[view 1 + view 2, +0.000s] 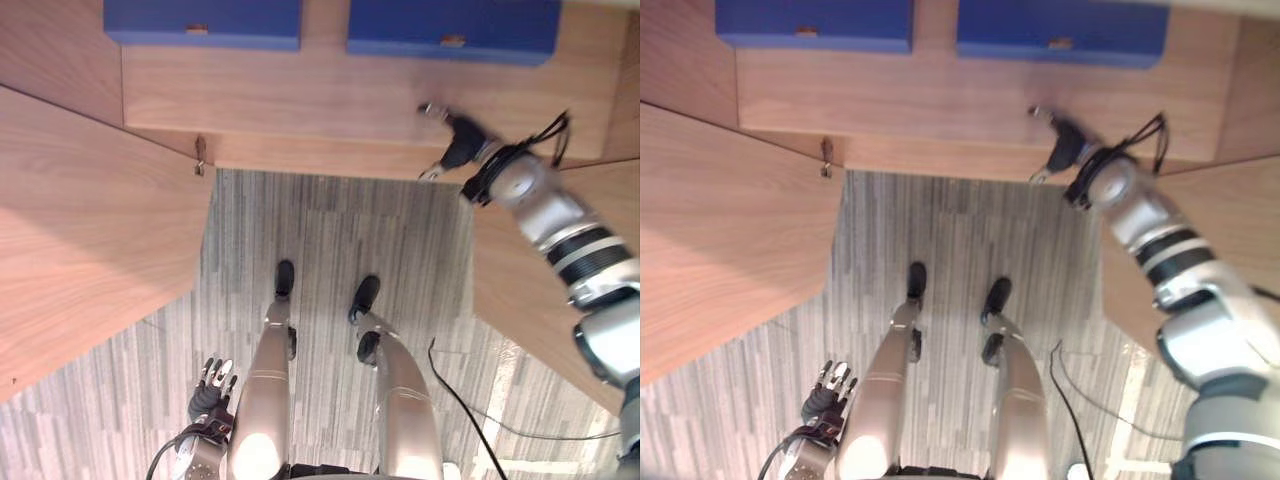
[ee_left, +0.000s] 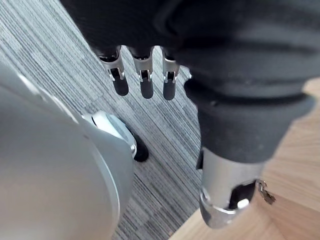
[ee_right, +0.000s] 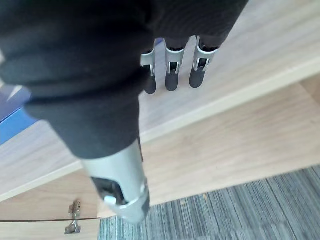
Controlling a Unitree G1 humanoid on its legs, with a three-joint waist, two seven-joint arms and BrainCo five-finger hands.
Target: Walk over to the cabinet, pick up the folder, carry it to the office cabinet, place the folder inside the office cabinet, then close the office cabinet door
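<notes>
Right hand: the right hand (image 1: 455, 140) reaches out over the near edge of the pale wooden cabinet shelf (image 1: 300, 95). Its fingers (image 3: 171, 75) are straight and carry nothing.
Left hand: the left hand (image 1: 215, 385) hangs low on the near left over the grey striped carpet floor (image 1: 330, 240). Its fingers (image 2: 146, 82) are relaxed and it is empty too.
Folder: two lie flat at the far side of the shelf. The right blue folder (image 1: 450, 28) is a flat rectangular one with a small brown tab, just beyond the right hand. The left blue folder (image 1: 200, 22) is its twin, well apart to the left (which one is the task's folder I cannot tell).
Stage: I judge that the placing is done and the closing is not.
Doors: the left wooden door (image 1: 90, 250) and the right wooden door (image 1: 530, 300) both stand wide open, with a small metal latch (image 1: 200, 155) at the left door's far corner.
Handling: the folder looks light, stiff and flat, and probably has smooth, slippery covers. If it needs nudging, push flat on the near edge. To lift it, pinch that edge with the thumb under and the fingers over.
Next: swing each door by its free edge, keeping the fingers out of the closing gap.
</notes>
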